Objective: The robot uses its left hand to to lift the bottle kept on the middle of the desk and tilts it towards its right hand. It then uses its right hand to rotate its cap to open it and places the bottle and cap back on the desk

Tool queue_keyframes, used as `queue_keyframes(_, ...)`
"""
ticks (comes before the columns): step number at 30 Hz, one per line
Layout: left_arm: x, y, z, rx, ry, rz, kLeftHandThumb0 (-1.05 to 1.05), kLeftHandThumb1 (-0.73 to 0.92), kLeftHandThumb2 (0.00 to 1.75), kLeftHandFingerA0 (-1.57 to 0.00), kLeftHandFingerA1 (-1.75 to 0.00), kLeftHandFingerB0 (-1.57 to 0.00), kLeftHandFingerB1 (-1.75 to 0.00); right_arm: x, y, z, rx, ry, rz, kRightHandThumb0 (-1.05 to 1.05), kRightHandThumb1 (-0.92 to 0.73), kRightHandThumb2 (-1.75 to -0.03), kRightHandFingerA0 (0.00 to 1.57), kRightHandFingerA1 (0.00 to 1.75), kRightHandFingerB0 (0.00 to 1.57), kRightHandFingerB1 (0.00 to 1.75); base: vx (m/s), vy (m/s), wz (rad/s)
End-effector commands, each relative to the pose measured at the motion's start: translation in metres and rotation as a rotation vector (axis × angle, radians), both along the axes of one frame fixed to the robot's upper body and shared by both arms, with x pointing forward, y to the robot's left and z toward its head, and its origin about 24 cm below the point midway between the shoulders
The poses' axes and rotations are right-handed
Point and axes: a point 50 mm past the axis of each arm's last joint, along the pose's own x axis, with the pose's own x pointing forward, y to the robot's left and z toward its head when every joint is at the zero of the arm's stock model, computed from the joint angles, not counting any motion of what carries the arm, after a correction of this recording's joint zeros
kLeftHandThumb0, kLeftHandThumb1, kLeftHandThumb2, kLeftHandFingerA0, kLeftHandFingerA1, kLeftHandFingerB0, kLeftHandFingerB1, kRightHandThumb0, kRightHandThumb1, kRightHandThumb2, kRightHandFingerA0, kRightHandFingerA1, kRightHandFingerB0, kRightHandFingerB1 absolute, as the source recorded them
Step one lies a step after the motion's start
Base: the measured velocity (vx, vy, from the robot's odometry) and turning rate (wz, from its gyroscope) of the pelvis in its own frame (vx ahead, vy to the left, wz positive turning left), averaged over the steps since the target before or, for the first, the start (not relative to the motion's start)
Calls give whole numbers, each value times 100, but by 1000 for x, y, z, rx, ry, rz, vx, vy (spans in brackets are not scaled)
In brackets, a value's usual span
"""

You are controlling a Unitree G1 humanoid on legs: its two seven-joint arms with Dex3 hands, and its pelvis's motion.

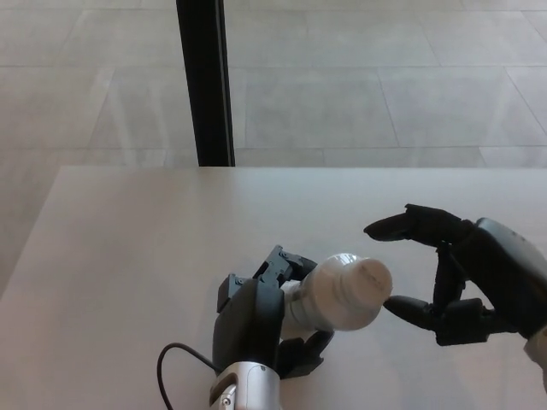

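My left hand (256, 320) is shut on a white bottle (329, 299), holding it above the desk and tilted to the right. The white cap (361, 286) sits on the bottle's end, facing my right hand. That right hand (453, 273) is open just to the right of the cap, one finger (408, 225) stretched above cap height and the thumb (412, 311) below it. A small gap separates its fingertips from the cap. The lower part of the bottle is hidden inside my left hand.
The pale desk (128, 256) spreads all around the hands, its far edge at mid-picture. A black post (205, 81) stands on the tiled floor behind that edge. A black cable (171, 376) loops beside my left wrist.
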Motion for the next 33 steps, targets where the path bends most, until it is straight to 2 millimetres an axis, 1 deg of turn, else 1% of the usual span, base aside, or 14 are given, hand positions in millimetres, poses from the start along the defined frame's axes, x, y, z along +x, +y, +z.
queue_keyframes(1,-4,-7,-3,-37,28,-7,28,92,109,-69,-175,-62,-171,-2,-2,0,-2,-67,-26,-42,-62,-59,102,127,50,49,0,0,0)
queue_keyframes(2,-4,-7,-2,-34,34,-4,14,82,135,-86,-109,-82,-106,-2,-2,-1,0,-65,-23,-41,-62,-59,102,127,50,49,0,0,0)
queue_keyframes(3,-4,-8,-2,-30,29,-5,30,87,117,-77,-175,-69,-157,-2,-1,-2,4,-62,-19,-42,-62,-59,103,127,50,49,0,0,0)
queue_keyframes(4,-4,-7,-2,-32,17,-13,30,87,119,-75,-175,-67,-158,-2,0,-2,12,-59,-12,-41,-62,-59,102,127,51,49,0,0,0)
queue_keyframes(5,-4,-7,-2,-35,15,-16,36,83,130,-89,-120,-83,-114,-2,1,-2,17,-60,-8,-41,-61,-59,103,127,52,49,0,0,0)
queue_keyframes(6,-4,-7,-2,-37,13,-18,36,83,130,-89,-120,-83,-114,-2,1,-2,23,-64,-5,-41,-61,-59,103,127,52,49,0,0,0)
queue_keyframes(7,-3,-7,-2,-32,23,-9,14,82,135,-86,-109,-82,-105,-3,2,-2,26,-65,-1,-42,-61,-59,103,130,52,49,0,0,0)
queue_keyframes(8,-3,-7,-2,-27,22,-12,24,90,108,-80,-175,-68,-155,-3,3,-2,25,-61,3,-45,-59,-58,102,130,50,47,0,0,0)
queue_keyframes(17,-3,-7,-3,-32,35,-13,21,92,101,-65,-175,-56,-158,-3,7,-2,2,-46,42,-53,-57,-57,103,125,46,42,0,0,0)
queue_keyframes(27,-3,-5,-3,-39,30,-10,17,92,97,-66,-175,-58,-159,-8,10,-6,-20,-35,83,-56,-52,-59,92,144,45,43,0,0,0)
queue_keyframes(28,-3,-5,-3,-28,31,-9,14,92,91,-63,-175,-55,-157,-8,11,-6,-21,-32,90,-66,-44,-83,106,135,41,54,0,0,0)
queue_keyframes(29,-3,-5,-3,-26,30,-11,18,92,95,-75,-175,-64,-151,-9,11,-7,-22,-29,94,-64,-43,-83,107,135,39,53,0,0,0)
queue_keyframes(30,-2,-5,-3,-25,27,-11,18,92,92,-64,-175,-57,-158,-9,11,-7,-23,-30,96,-54,-52,-59,91,147,43,42,0,0,0)
queue_keyframes(33,-3,-5,-4,-35,29,-22,18,92,97,-63,-175,-56,-159,-9,13,-7,-24,-30,105,-54,-52,-60,89,151,42,43,0,0,0)
